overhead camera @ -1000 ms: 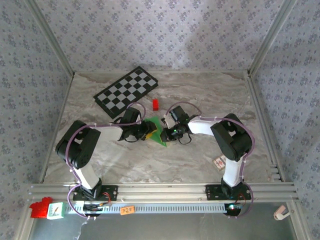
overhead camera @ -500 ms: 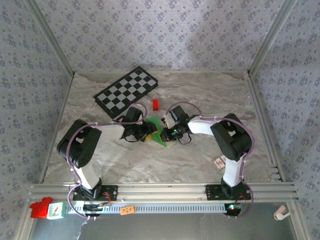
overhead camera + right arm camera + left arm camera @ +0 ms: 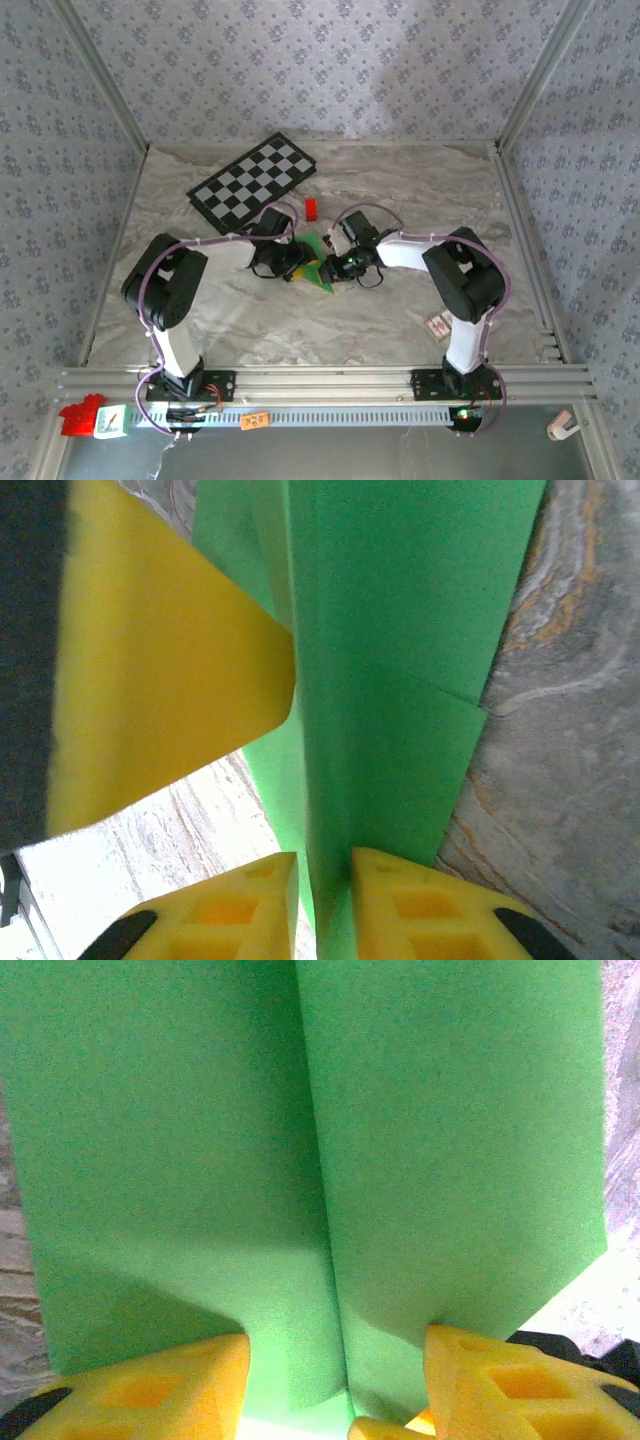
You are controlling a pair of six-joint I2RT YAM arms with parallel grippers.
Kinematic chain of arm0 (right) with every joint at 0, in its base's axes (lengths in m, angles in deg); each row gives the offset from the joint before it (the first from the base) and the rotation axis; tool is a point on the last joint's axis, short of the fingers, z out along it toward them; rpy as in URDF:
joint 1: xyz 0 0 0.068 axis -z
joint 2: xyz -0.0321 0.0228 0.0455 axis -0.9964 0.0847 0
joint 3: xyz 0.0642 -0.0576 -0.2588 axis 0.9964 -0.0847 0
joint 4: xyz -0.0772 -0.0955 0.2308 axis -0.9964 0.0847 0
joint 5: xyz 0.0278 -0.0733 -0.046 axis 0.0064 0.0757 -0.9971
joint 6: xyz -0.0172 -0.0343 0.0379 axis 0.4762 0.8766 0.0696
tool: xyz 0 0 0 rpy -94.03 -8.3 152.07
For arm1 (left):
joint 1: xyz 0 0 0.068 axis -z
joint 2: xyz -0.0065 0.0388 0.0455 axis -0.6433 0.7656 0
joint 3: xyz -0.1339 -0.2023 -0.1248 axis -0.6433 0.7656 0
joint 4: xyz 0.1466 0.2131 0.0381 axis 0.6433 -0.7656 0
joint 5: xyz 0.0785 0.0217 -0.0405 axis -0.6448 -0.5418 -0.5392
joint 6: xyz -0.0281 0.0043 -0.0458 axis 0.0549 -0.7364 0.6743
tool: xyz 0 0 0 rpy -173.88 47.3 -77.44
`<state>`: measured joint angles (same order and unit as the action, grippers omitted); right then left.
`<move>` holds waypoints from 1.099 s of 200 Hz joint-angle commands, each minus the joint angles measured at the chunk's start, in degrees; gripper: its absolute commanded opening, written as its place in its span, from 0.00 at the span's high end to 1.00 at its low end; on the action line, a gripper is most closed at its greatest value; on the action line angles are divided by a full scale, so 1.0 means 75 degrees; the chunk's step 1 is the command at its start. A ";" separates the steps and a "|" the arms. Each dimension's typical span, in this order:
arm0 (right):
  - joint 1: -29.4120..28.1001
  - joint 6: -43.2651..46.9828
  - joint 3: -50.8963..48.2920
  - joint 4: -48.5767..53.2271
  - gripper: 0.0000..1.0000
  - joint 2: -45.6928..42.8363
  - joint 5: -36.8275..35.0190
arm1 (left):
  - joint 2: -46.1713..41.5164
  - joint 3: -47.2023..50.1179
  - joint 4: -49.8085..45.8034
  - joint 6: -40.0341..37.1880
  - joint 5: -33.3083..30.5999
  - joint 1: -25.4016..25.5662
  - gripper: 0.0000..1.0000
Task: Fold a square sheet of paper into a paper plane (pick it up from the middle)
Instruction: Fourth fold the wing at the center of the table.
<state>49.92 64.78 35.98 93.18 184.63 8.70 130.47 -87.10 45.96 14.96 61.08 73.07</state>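
Observation:
The square sheet of paper (image 3: pixel 318 265) is bright green and folded into a pointed shape with a centre crease, lying mid-table between both grippers. My left gripper (image 3: pixel 296 262) is at its left edge. In the left wrist view the creased paper (image 3: pixel 320 1160) spreads ahead of my left gripper (image 3: pixel 335 1400), whose yellow fingers (image 3: pixel 150 1390) stand well apart, open, astride the fold. My right gripper (image 3: pixel 336 267) is at the paper's right side. In the right wrist view its jaws (image 3: pixel 325 905) are slightly parted around an upright flap of the paper (image 3: pixel 400 630). The left arm's finger (image 3: pixel 160 670) shows close by.
A black-and-white checkered board (image 3: pixel 255 183) lies at the back left, and a small red block (image 3: pixel 310 208) sits just behind the grippers. A small card (image 3: pixel 438 324) lies near the right arm's base. Metal rails edge the marble table (image 3: pixel 420 190).
The left arm has moved a little to the right, closer over the paper. The right gripper's jaws have parted slightly around the flap. The paper stays in place.

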 commanded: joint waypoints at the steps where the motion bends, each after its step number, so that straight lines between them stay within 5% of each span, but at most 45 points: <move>1: 0.0097 -0.0050 -0.0100 0.0203 0.73 -0.0515 -0.0040 | 0.0578 0.0224 -0.1130 0.0224 -0.0617 0.0090 0.49; 220: -0.0225 0.0318 -0.0444 0.0104 0.74 -0.0378 -0.0850 | 0.1107 0.0010 -0.1971 0.0593 -0.0746 0.0147 0.47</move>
<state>49.02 65.24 32.61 92.35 181.08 4.52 132.56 -90.79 40.60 18.87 59.92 73.42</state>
